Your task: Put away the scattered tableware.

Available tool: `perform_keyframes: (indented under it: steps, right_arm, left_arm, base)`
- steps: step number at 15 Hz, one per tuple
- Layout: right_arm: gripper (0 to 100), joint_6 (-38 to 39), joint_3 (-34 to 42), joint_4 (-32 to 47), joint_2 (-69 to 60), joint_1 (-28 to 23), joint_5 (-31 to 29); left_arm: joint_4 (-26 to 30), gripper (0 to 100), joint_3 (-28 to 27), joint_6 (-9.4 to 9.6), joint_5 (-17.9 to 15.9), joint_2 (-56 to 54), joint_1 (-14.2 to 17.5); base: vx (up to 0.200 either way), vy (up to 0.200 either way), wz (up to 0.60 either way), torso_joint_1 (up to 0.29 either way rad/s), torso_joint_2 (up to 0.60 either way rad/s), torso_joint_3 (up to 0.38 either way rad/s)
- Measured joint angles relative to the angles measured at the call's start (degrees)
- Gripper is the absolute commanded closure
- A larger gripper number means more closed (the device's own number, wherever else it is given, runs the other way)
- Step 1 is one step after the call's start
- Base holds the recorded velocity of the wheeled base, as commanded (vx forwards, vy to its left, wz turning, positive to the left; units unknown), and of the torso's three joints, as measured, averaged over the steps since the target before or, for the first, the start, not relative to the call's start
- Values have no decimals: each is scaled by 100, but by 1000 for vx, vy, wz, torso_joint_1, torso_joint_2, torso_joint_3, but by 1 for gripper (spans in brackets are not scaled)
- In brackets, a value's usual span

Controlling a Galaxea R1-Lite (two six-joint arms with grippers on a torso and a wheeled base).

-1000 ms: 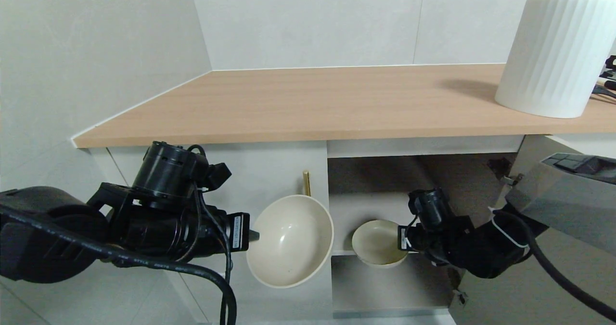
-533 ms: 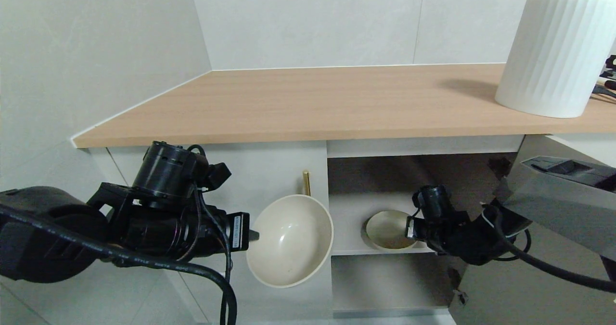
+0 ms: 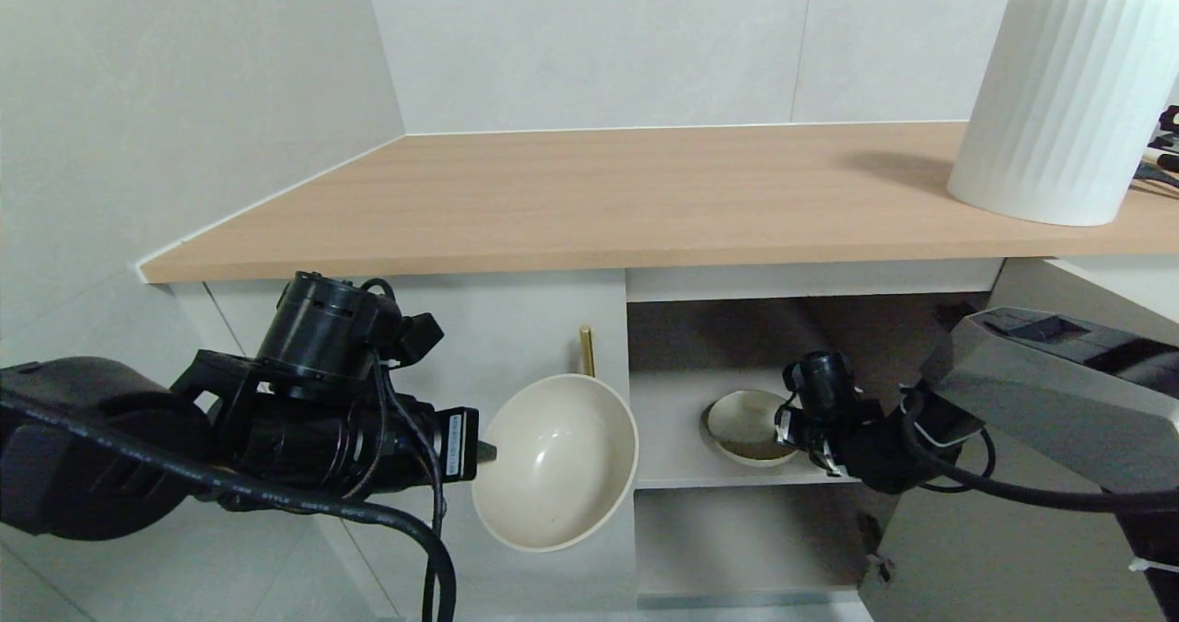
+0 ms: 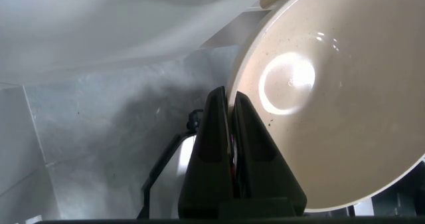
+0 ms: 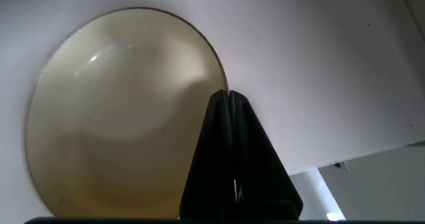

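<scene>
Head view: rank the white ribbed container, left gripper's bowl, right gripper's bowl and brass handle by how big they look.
1. white ribbed container
2. large bowl, though it looks nearer the camera than the next
3. small bowl
4. brass handle, partly hidden behind the large bowl

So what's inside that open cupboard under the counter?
A small bowl, held by the right gripper, at the upper shelf. The arm hides the right of the cupboard.
</scene>
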Motion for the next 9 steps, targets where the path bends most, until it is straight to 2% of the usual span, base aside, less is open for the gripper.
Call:
perform_keyframes:
  steps: [8, 9]
  right_arm:
    - [100, 6, -172, 4, 129, -9, -27]
    - [0, 6, -174, 4, 127, -11, -33]
  left_arm:
    - [0, 100, 0, 0, 2, 37, 2]
    - [-2, 100, 0, 2, 2, 39, 2]
  base:
    - [0, 0, 0, 0, 0, 0]
    - [0, 0, 0, 0, 0, 0]
